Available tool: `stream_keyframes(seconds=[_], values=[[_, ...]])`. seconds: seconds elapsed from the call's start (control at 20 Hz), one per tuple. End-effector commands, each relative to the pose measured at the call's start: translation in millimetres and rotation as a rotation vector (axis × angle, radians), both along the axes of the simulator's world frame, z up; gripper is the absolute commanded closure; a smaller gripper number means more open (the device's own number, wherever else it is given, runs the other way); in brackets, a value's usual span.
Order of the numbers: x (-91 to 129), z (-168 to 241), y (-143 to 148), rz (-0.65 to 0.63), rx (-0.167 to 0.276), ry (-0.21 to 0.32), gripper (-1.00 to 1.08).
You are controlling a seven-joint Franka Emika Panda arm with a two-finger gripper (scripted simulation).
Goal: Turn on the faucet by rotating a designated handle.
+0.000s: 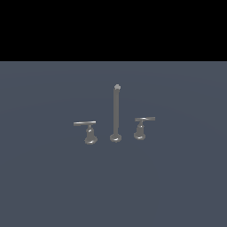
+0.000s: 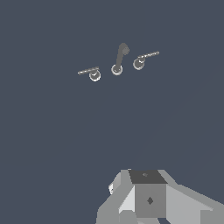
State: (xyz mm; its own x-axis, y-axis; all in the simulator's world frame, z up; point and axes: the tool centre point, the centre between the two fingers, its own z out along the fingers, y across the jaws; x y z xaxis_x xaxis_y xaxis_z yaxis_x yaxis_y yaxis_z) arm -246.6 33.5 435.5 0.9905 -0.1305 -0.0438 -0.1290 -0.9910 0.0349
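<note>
The flat blue-grey floor (image 1: 177, 186) fills the lower part of the exterior view and ends in a straight edge against black above. Open surface lies on every side of the fittings, widest in front of them.

The faucet (image 1: 115, 115) stands near the middle of that surface: a tall thin spout rod on a round foot, upright, with a small knob at its top. A lever stands on either side of it, each clear of the rod and touching nothing.

The handle (image 1: 88, 130) sits on the exterior view's left, a thin flat bar on a bell-shaped base; the bar lies roughly level and reaches leftward past its base. The second lever (image 1: 142, 127) sits on the exterior view's right, looking slightly smaller, its bar reaching rightward.

No arm shows in the exterior view. In the wrist view the gripper (image 2: 146, 199) appears as grey blocky housing cut off at the frame edge; its finger ends show at the bottom of the frame, but whether it is open or closed cannot be told. It is well apart from the fittings, with bare floor between.

Detail on the lever bases is too small to make out
</note>
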Motion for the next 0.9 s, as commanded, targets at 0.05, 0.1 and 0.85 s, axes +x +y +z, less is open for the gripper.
stream_keyframes(seconds=[0.05,0.1,0.85], values=[[6.2,-19.5,11.9,-0.073,0.0,-0.003,1.08],[8.3,-25.4,15.4,-0.095,0.0,-0.004,1.08],[51.0,-114.2,62.8,-0.428,0.001,-0.017,1.08]])
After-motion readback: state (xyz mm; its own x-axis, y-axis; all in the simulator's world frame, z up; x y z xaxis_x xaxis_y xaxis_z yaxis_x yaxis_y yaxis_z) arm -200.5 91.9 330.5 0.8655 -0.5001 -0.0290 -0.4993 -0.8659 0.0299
